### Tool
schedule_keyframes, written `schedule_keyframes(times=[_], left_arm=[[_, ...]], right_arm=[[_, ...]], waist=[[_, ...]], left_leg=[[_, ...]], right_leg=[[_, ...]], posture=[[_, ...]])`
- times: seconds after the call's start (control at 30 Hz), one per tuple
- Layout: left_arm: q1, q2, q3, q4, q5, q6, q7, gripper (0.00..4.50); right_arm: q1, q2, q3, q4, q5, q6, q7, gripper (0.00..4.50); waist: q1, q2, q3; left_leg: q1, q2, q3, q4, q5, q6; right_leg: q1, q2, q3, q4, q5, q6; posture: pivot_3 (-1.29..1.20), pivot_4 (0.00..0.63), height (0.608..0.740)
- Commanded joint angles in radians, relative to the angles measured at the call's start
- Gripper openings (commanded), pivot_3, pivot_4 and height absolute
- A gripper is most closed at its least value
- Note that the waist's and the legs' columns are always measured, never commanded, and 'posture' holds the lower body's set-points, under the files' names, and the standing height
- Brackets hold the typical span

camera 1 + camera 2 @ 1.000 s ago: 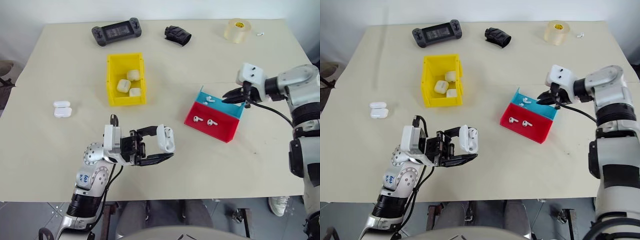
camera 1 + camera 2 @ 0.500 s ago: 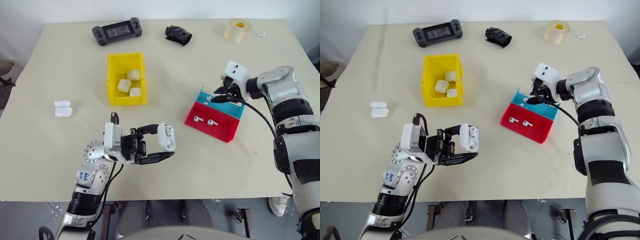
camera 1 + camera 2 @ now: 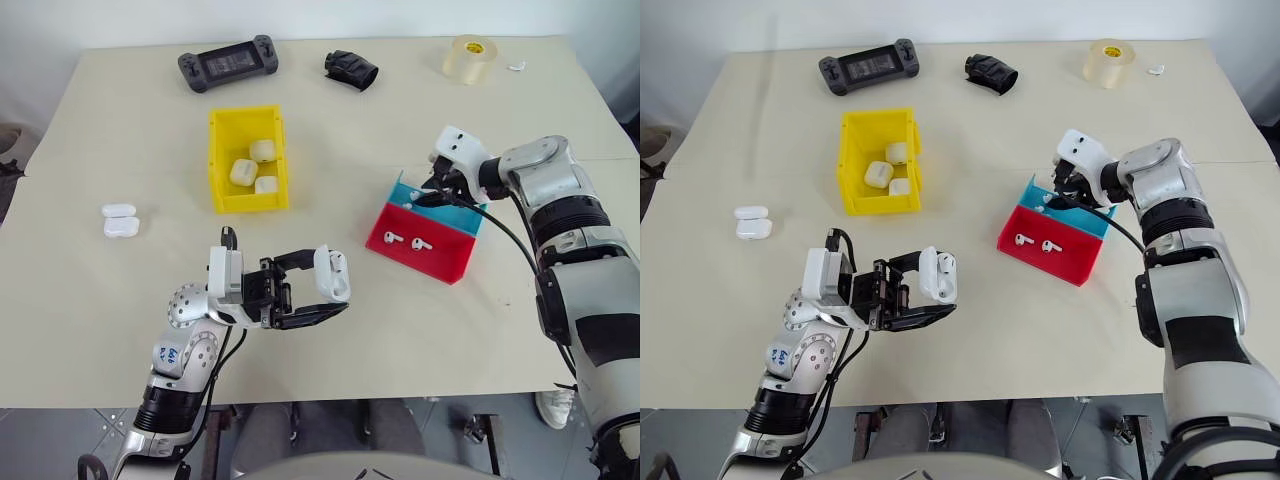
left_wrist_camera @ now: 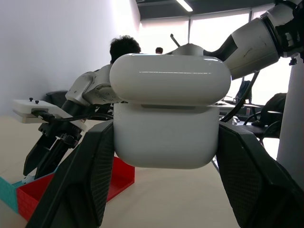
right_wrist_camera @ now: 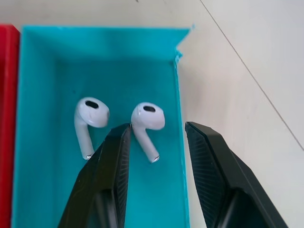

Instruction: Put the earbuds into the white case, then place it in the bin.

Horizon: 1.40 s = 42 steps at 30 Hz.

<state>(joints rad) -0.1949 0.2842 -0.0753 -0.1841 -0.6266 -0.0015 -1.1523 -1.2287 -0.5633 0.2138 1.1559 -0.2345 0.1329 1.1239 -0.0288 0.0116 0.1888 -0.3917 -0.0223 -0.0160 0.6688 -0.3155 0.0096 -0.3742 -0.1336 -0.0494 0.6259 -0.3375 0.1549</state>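
Item: our left gripper (image 3: 322, 296) is clasping the white case (image 3: 331, 274). Our right gripper (image 5: 154, 156) is hanging unclenched over two earbuds (image 5: 147, 118) in the blue tray (image 5: 42, 61).

The left arm is bending in close to the body, its forearm crossing inward and its end effector (image 3: 322, 292) pointing toward the robot's right, black fingers clamping a white case (image 4: 166, 111) from both sides. The right arm is reaching out forward, wrist angling downward, its end effector (image 5: 154, 142) hanging with fingers parted around an earbud (image 5: 147, 120).
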Motion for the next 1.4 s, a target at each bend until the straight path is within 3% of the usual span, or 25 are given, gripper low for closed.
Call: schedule_keyframes(times=[0.03,0.57,0.73,1.07,1.17,1.27,1.4], left_arm=[[0.005,-0.001,0.008,-0.038,-0.014,-0.013,0.001,2.8],[0.008,0.001,0.009,-0.034,-0.012,-0.018,-0.008,2.8],[0.014,0.008,0.013,-0.038,-0.013,-0.017,-0.01,2.8],[0.001,0.006,0.021,-0.023,-0.011,-0.022,-0.014,2.8],[-0.004,0.005,0.025,-0.018,-0.013,-0.023,-0.015,2.8],[-0.008,0.006,0.028,-0.01,-0.015,-0.021,-0.022,2.8],[-0.017,0.007,0.03,0.005,-0.019,-0.015,-0.035,2.8]], right_arm=[[-0.02,0.001,-0.004,0.006,-0.001,-0.012,-0.015,1.9],[-0.007,0.031,-0.012,0.012,0.016,-0.009,-0.028,1.9],[-0.003,0.032,-0.015,0.017,0.018,-0.01,-0.038,0.47],[-0.012,0.007,-0.075,-0.046,0.096,0.0,0.018,0.48],[0.002,-0.023,-0.138,-0.151,0.183,0.037,0.109,0.48],[0.108,-0.093,-0.227,-0.425,0.332,0.154,0.236,0.48],[0.319,-0.138,-0.354,-0.817,0.543,0.367,0.254,0.48]], waist=[[0.0,0.0,0.0],[0.0,0.0,0.0],[0.0,0.0,0.0],[0.0,0.0,0.0],[0.001,0.0,0.0],[0.009,0.0,0.0],[0.026,0.0,0.0]], left_leg=[[0.0,0.0,0.0,0.0,0.0,0.0],[0.0,0.0,0.0,0.0,0.0,0.0],[0.0,0.0,0.0,0.0,0.0,0.0],[0.0,0.0,0.0,0.0,0.0,0.0],[0.0,0.0,0.0,0.0,0.0,0.0],[0.0,0.0,-0.001,0.0,0.0,0.0],[0.0,0.0,-0.001,0.0,0.0,0.0]], right_leg=[[0.0,0.0,0.0,0.0,0.0,0.0],[0.0,0.0,0.0,0.0,0.0,0.0],[0.0,0.0,0.0,0.0,0.0,0.0],[0.0,0.0,0.0,0.0,0.0,0.0],[0.0,0.0,0.0,0.0,0.0,0.0],[0.0,0.0,0.0,0.0,0.0,0.0],[0.0,0.0,-0.001,-0.001,0.0,0.0]], posture=[[0.0,0.15,0.74],[0.0,0.15,0.74],[0.0,0.15,0.74],[0.0,0.15,0.74],[0.0,0.15,0.74],[0.0,0.15,0.74],[0.0,0.15,0.74]])
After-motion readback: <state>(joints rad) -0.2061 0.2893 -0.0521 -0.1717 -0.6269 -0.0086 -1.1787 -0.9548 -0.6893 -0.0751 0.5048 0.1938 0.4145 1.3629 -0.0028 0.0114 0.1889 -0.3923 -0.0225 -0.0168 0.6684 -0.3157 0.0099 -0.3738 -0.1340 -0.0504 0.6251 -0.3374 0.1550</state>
